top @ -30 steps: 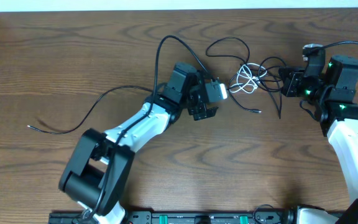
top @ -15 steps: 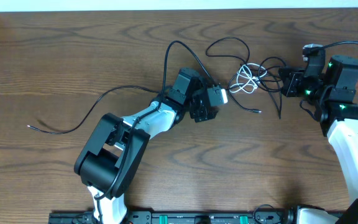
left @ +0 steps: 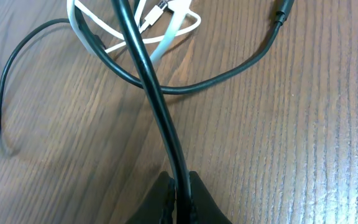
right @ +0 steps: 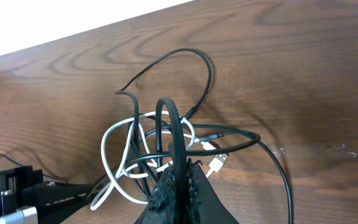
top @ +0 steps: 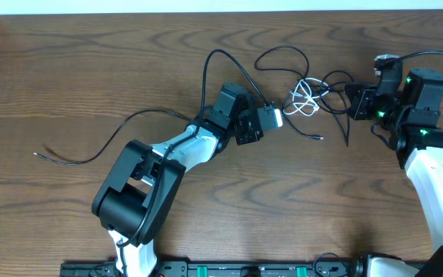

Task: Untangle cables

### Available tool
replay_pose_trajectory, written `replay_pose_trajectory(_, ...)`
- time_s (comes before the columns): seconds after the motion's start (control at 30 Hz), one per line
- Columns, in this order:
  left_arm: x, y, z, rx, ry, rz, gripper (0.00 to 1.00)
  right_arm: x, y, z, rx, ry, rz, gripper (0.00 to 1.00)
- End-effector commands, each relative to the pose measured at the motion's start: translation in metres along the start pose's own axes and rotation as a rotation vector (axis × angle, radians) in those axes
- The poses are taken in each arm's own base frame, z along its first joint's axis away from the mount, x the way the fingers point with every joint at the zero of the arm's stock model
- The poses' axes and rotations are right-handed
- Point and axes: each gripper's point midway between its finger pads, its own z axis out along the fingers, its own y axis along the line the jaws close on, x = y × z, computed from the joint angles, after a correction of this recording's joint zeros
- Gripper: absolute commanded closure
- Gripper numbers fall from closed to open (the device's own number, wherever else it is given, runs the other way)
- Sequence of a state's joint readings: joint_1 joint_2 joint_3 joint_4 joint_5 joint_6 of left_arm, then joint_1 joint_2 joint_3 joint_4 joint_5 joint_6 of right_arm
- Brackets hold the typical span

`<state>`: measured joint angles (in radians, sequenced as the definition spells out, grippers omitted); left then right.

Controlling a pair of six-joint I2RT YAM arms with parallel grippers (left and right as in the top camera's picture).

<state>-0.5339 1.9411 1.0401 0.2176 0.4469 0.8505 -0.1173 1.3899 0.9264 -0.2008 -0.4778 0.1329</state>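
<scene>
The cables lie tangled at the back centre of the table: a looped white cable (top: 302, 98) among thin black cables (top: 325, 81). My left gripper (top: 279, 116) sits at the bundle's left edge. In the left wrist view this gripper (left: 180, 198) is shut on a black cable (left: 146, 74) that runs up over the white cable (left: 169, 34). My right gripper (top: 350, 101) is on the bundle's right side. In the right wrist view it (right: 180, 173) is shut on a black cable (right: 171, 124) that arches above the white cable (right: 112, 155) and its plug (right: 217, 165).
A long black cable (top: 106, 142) trails from the left arm toward the table's left side, its end at the far left. Another black cable (top: 210, 65) loops behind the left arm. A loose black plug end (top: 316, 138) lies just in front of the bundle.
The left gripper's jaws have closed on a black cable at the bundle's edge, after the left arm shifted slightly right. The right arm has not moved.
</scene>
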Motion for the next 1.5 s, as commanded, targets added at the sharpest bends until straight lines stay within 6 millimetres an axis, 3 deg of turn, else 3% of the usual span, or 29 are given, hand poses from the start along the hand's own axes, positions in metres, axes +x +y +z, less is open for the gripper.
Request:
replay_pose_trajectory(0.0,-0.005,0.01,0.0,-0.016,-0.014,-0.005,0.92,-0.008,0.003,-0.006,-0.005,-0.024,-0.01,0.99)
replay_pose_trajectory(0.17,0.009,0.044,-0.016,-0.134,0.022,-0.133,0.92,-0.008,0.003,-0.006,-0.004,-0.023,-0.01,0.99)
replay_pose_trajectory(0.27,0.024,0.087,-0.043,-0.287,0.049,-0.269,0.93,-0.008,0.003,-0.006,-0.004,-0.024,-0.01,0.99)
replay_pose_trajectory(0.43,0.079,0.157,-0.113,-0.595,0.121,-0.558,0.93,-0.008,0.003,-0.006,-0.004,-0.024,-0.01,0.99)
replay_pose_trajectory(0.57,0.138,0.19,-0.174,-0.798,0.17,-0.784,0.93,-0.008,0.003,-0.006,-0.002,-0.025,-0.01,0.99)
replay_pose_trajectory(0.8,0.216,0.204,-0.249,-0.969,0.199,-1.045,0.93,-0.01,-0.002,-0.007,0.009,-0.03,-0.004,0.99)
replay_pose_trajectory(0.9,0.234,0.206,-0.268,-1.014,0.201,-1.091,0.92,-0.01,-0.004,-0.008,0.013,-0.032,-0.002,0.99)
replay_pose_trajectory(1.03,0.241,0.206,-0.276,-1.032,0.237,-1.06,0.93,-0.01,-0.004,-0.008,0.012,-0.031,-0.001,0.99)
replay_pose_trajectory(1.27,0.267,0.205,-0.317,-1.274,0.407,-1.056,0.93,-0.009,-0.004,-0.008,0.012,-0.028,0.011,0.99)
replay_pose_trajectory(1.47,0.252,0.225,-0.365,-1.456,0.473,-0.933,0.93,-0.009,-0.002,-0.008,0.004,-0.027,0.012,0.99)
